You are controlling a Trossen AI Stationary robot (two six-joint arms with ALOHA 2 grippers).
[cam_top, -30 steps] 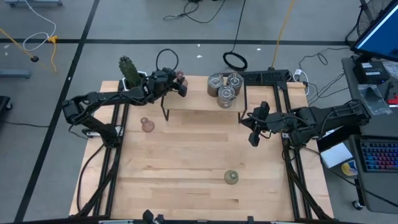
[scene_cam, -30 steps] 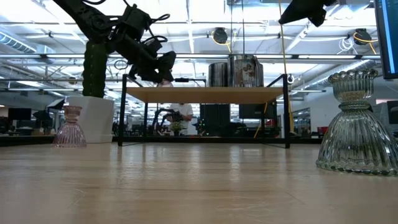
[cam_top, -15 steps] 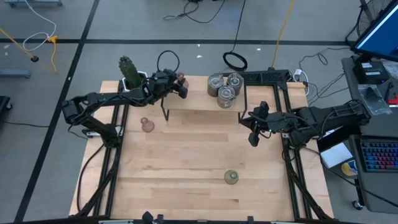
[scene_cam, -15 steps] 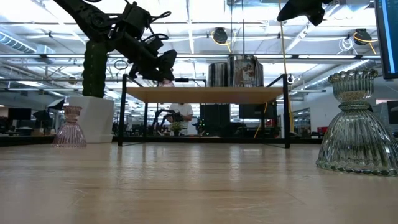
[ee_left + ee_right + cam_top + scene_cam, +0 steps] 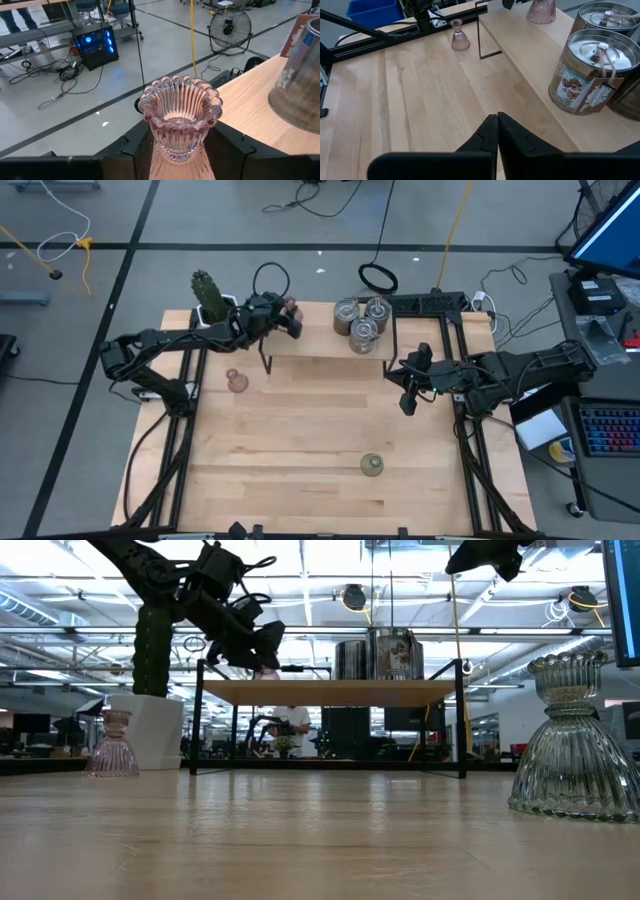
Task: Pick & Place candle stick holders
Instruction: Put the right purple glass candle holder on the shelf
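1. A pink glass holder (image 5: 180, 120), ribbed along its body and beaded round its scalloped rim, is gripped between the fingers of the left gripper (image 5: 290, 318), which are closed partway against its narrow neck.
2. That holder is held upright at the left end of a raised wooden shelf (image 5: 320, 340) on thin black metal legs; whether its base touches the shelf cannot be told.
3. Three squat silvery metal tins (image 5: 360, 320) with lids and paper labels are grouped on the right part of the shelf, well apart from the left gripper.
4. A second pink ribbed glass holder (image 5: 237, 380) stands on the light wooden table (image 5: 300, 450) below the shelf's left end.
5. An olive-green ribbed glass holder (image 5: 372, 466), flared at the base, stands alone near the table's front edge.
6. The right gripper (image 5: 408, 402) is held above the table's right side with its fingers pressed together on nothing.
7. A cactus (image 5: 208, 292) in a white pot is seen at the back left corner.
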